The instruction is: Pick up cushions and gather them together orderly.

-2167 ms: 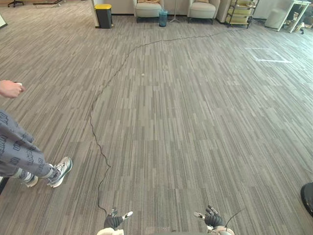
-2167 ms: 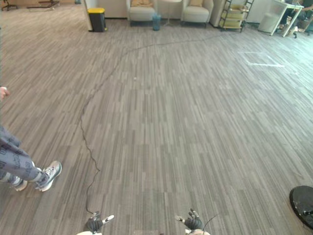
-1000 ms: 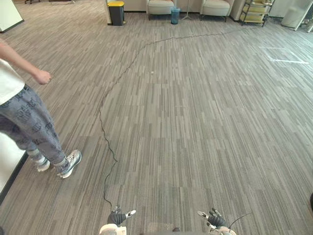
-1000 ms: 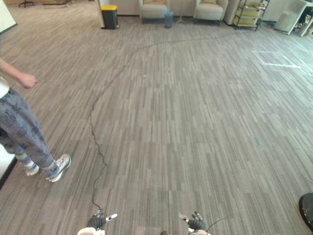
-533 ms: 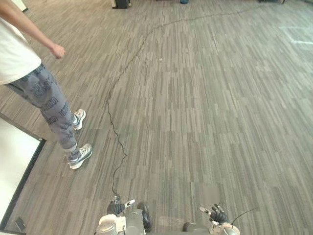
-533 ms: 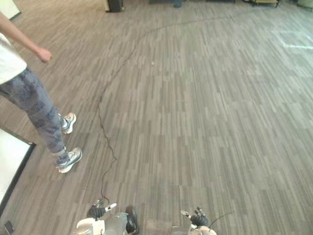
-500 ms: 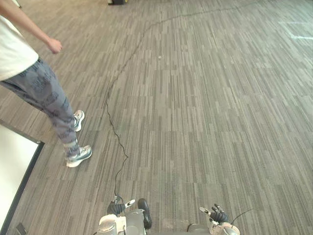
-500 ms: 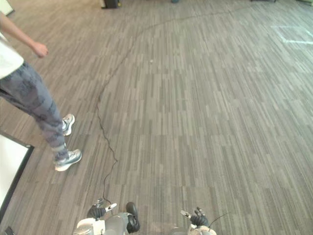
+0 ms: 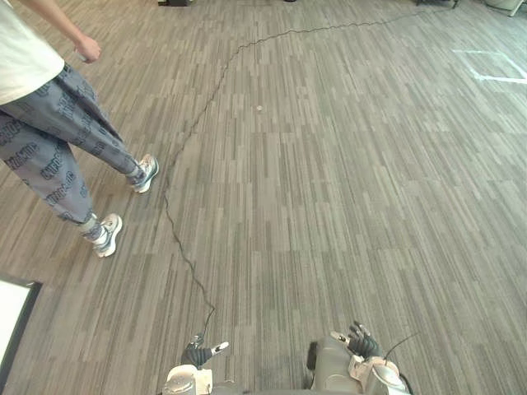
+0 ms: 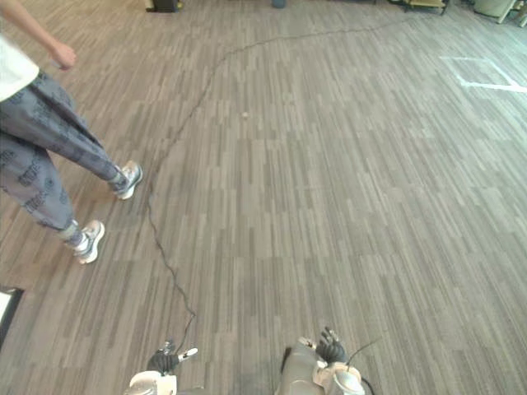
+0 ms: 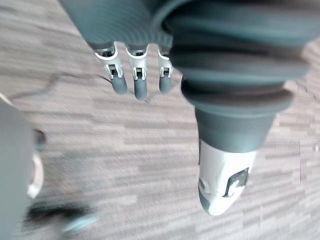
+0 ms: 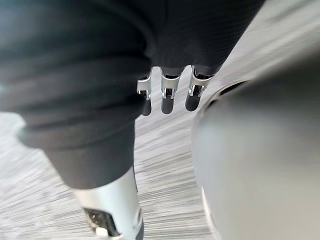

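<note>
Floor (image 9: 346,181) of grey striped carpet. Low at its near edge hang left robot hand (image 9: 198,355) and right robot hand (image 9: 361,341), well apart, fingers loosely straight, each holding nothing. Person (image 9: 49,123) in patterned grey trousers and white trainers, mid-stride by the left edge. White tape mark (image 9: 494,78) toward the far right corner.

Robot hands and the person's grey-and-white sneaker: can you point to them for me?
Left hand (image 9: 198,355): left eye view, on its dark back.
Right hand (image 9: 361,341): left eye view, on its dark fingers.
Grey-and-white sneaker (image 9: 146,173): left eye view, middle of the farther shoe.
</note>
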